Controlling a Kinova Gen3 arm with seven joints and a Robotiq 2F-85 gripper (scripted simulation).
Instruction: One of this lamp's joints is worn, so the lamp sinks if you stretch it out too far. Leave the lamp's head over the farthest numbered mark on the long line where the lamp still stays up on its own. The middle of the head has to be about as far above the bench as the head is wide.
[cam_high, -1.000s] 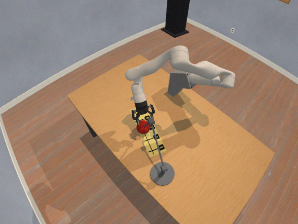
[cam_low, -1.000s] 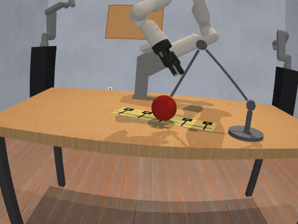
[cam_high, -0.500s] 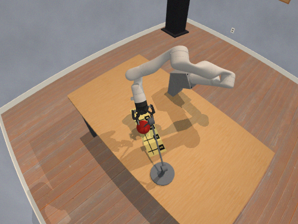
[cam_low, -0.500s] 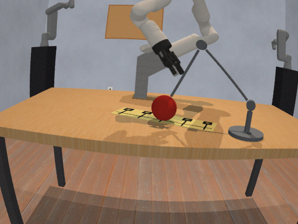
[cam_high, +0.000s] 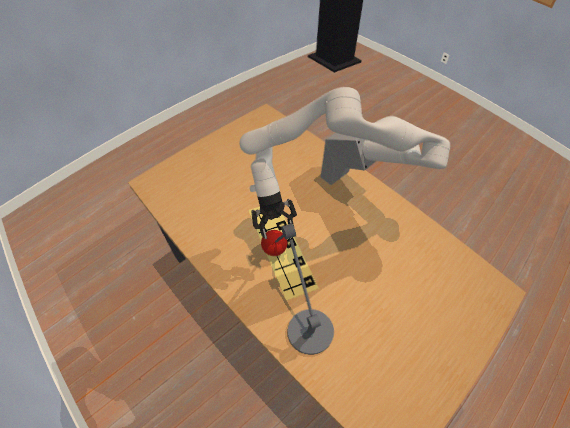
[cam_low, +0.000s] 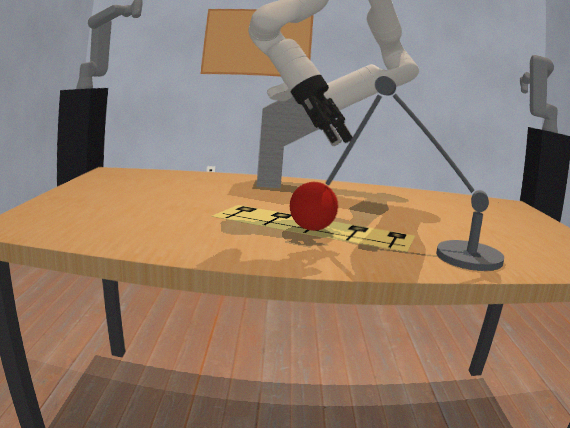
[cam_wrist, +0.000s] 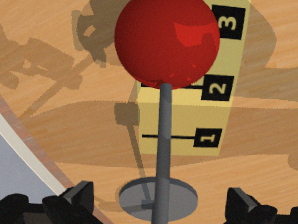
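So the gripper (cam_low: 339, 134) is hanging in the air above the desk (cam_low: 125, 210) with its fingers spread all the way, nothing in them, tilted down toward the lamp's red ball head (cam_low: 314, 205). The head sits low, right over the yellow marked strip (cam_low: 230, 215), roughly at the middle of the row of marks; in the exterior view its underside looks like it's touching the strip or just barely above it, can't really tell which. From the wrist view the ball covers the line a bit past the 2 (cam_wrist: 218, 87), next to the 3 (cam_wrist: 228, 23), with the 1 (cam_wrist: 208, 137) nearer the lamp's round grey base (cam_high: 310, 332). The lamp's thin grey rods fold into a tall peak: one goes up from the base post to an elbow joint (cam_low: 385, 85) high up, the other slants back down to the head. The gripper is near that second rod but not touching it as far as I can see. The base stands just off the end of the strip.
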